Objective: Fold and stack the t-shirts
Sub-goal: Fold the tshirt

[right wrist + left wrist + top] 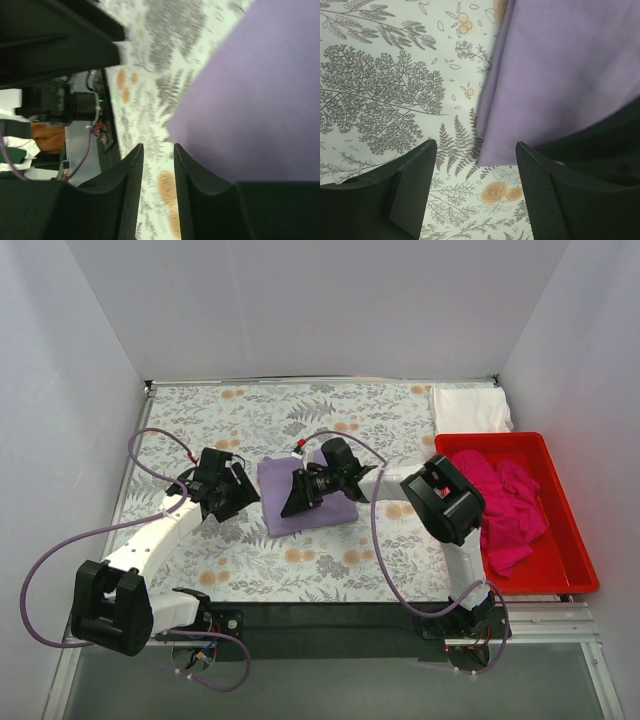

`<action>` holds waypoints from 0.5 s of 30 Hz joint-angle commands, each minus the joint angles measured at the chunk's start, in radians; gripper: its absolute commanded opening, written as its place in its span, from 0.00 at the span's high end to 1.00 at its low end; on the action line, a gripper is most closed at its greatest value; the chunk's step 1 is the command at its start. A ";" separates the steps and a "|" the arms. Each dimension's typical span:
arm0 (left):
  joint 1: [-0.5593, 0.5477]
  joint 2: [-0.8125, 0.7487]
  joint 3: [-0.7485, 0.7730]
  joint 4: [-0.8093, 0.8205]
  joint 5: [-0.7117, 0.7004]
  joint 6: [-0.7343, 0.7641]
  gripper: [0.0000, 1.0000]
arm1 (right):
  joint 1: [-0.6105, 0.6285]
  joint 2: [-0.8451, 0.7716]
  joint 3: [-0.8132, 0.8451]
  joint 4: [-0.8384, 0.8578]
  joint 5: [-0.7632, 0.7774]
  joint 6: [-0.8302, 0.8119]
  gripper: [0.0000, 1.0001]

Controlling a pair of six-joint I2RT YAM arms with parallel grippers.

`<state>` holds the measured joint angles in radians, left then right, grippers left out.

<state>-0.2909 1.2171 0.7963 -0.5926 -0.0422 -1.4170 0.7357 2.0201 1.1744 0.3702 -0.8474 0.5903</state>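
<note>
The lavender t-shirt [318, 508] lies folded into a small rectangle at the table's middle; it also shows in the left wrist view [560, 75] and the right wrist view [260, 90]. The magenta t-shirt [505, 502] lies crumpled in the red bin [565, 575]. The white t-shirt [470, 408] lies folded at the back right. My left gripper [243, 495] [475, 146] is partly open and empty, just left of the lavender shirt's edge. My right gripper [296, 504] [157, 148] hovers at the shirt's near-left corner, jaws narrowly apart with only tablecloth between them.
The grey-and-orange floral tablecloth [220, 420] covers the table. The red bin stands along the right edge, beside the right arm's elbow [443, 502]. White walls close in the left, back and right sides. Purple cables loop off both arms.
</note>
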 commanded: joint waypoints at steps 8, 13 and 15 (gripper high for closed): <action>0.002 -0.093 0.029 -0.075 -0.044 0.033 0.36 | -0.019 0.195 -0.031 0.095 0.018 0.032 0.68; -0.037 -0.088 0.043 -0.020 -0.016 0.041 0.34 | -0.067 -0.016 -0.077 0.087 0.040 0.022 0.67; -0.072 -0.076 0.064 0.003 -0.030 0.050 0.33 | -0.103 -0.123 -0.123 0.066 0.073 0.014 0.65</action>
<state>-0.3191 1.1484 0.8043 -0.6399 -0.0647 -1.3903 0.6983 2.0583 1.0821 0.4458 -0.8326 0.6392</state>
